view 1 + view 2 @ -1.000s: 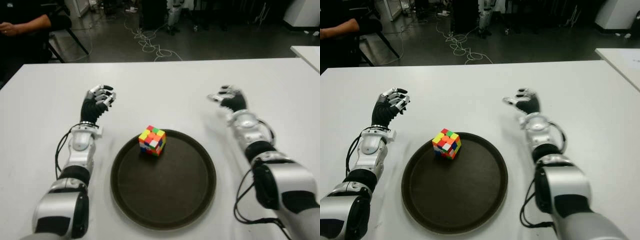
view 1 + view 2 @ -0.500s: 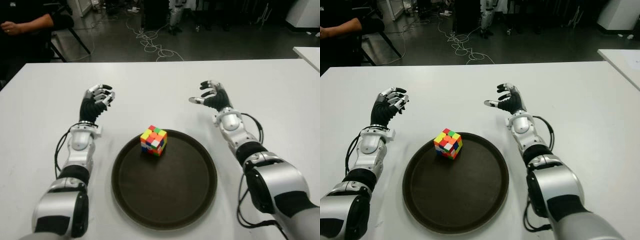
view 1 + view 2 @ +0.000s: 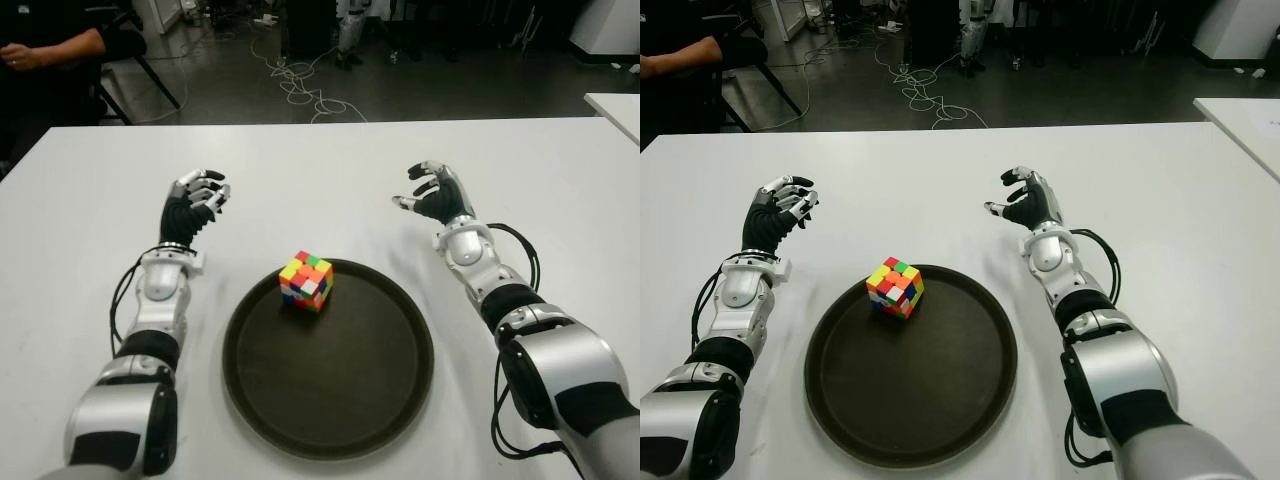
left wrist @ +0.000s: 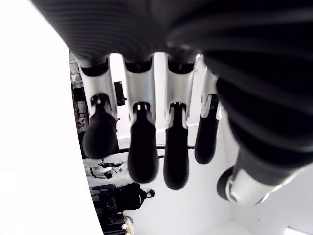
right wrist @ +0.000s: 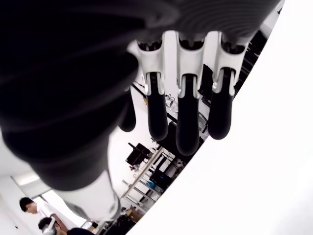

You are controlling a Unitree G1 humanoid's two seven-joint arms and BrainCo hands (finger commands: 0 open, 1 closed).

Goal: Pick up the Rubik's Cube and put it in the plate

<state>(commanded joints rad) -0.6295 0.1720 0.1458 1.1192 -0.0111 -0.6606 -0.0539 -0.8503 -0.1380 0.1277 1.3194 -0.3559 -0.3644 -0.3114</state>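
Observation:
The Rubik's Cube [image 3: 306, 281] sits inside the dark round plate [image 3: 330, 380], near its far left rim. My right hand [image 3: 432, 193] hovers over the white table beyond the plate's far right edge, fingers relaxed and holding nothing. My left hand [image 3: 199, 193] shows to the far left of the plate, fingers loosely curled around nothing. In both wrist views the fingers [image 5: 188, 128] hang free with no object between them.
The white table [image 3: 300, 190] spreads wide around the plate. A second table corner [image 3: 615, 105] shows at the far right. A person's arm [image 3: 50, 45] and a chair are at the back left, with cables on the floor behind.
My right hand swung in toward the plate's far edge, then drew back a little to the right, its fingers closing a little. The cube and my left hand stayed put.

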